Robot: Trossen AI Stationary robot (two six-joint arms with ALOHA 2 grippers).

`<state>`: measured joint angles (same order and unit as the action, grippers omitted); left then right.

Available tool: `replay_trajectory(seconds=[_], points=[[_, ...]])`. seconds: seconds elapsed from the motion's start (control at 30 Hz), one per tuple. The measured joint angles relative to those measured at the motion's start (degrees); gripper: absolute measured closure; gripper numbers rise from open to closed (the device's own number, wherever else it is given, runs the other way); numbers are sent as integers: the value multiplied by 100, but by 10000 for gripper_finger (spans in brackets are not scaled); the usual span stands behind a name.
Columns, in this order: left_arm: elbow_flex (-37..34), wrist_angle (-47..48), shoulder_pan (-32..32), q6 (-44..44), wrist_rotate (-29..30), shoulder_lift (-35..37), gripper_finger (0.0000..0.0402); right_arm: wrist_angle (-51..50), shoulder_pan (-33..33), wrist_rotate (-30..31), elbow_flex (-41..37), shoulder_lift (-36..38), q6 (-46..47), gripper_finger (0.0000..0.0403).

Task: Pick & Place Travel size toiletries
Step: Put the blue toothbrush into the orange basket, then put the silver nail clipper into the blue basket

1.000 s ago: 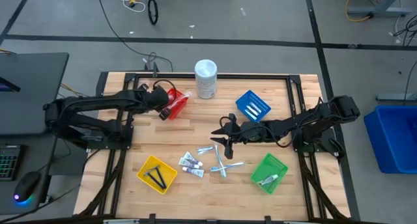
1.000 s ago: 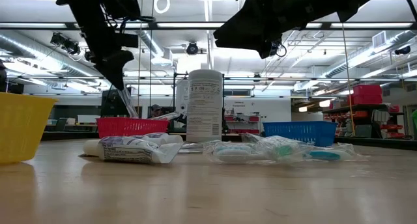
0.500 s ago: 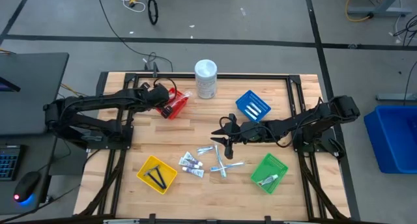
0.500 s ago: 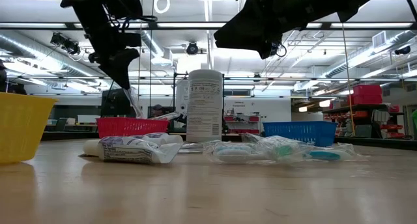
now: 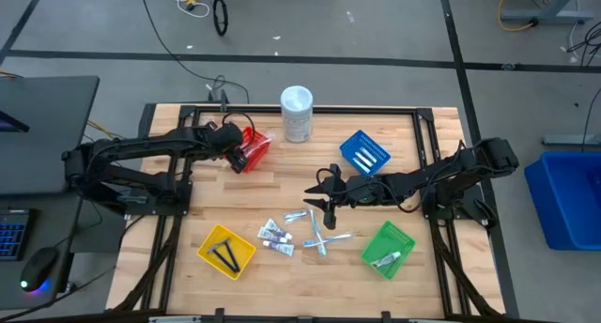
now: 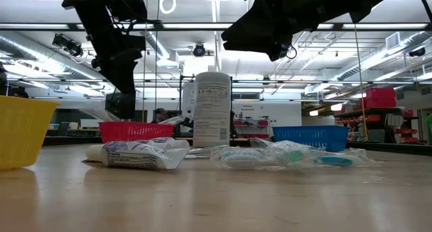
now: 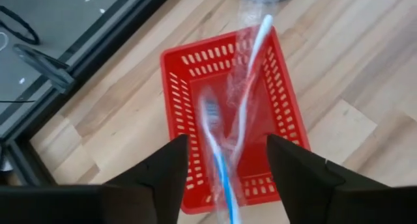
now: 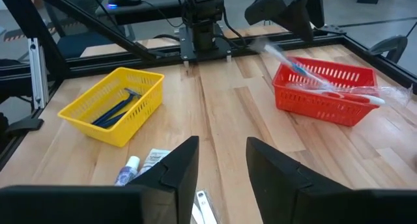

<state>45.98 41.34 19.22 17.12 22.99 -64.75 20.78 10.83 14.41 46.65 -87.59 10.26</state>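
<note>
My left gripper [image 7: 228, 146] is open above the red basket [image 7: 172, 61] at the table's far left. A wrapped toothbrush [image 7: 218, 152], blurred, falls between its fingers into the basket. A second wrapped toothbrush [image 7: 251, 74] lies in the basket, its end over the far rim. My right gripper [image 5: 322, 203] hovers open and holds nothing above the loose toiletries mid-table: white tubes [image 5: 275, 236] and pale sticks [image 5: 319, 234] lying flat on the wood.
A tall white container [image 5: 297, 114] stands at the far edge. A blue basket [image 5: 363, 154] sits right of centre. A yellow basket [image 5: 225, 251] with thin black pieces is near left, and a green basket [image 5: 388, 250] with a packet near right.
My left gripper has opened over the red basket and let go of the wrapped toothbrush that hung below its fingers. The toothbrush now drops into the basket.
</note>
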Motion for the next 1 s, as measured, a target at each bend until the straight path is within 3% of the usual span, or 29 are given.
replay_trajectory(seconds=[0.17, 0.4, 0.67, 1.0], points=[[0, -11, 0, 31, -112, 223, 180, 2, 0, 0, 0, 0, 0, 265], [0, -300, -14, 203, -514, 722, 203, -54, 2, 0, 0, 0, -22, 273], [2, -1304, -358, -382, -999, 964, 227, -380, 0, 0, 0, 0, -20, 251], [2, -1727, -868, -310, -1039, 936, 267, -1043, 0, -195, 0, 0, -4, 227]])
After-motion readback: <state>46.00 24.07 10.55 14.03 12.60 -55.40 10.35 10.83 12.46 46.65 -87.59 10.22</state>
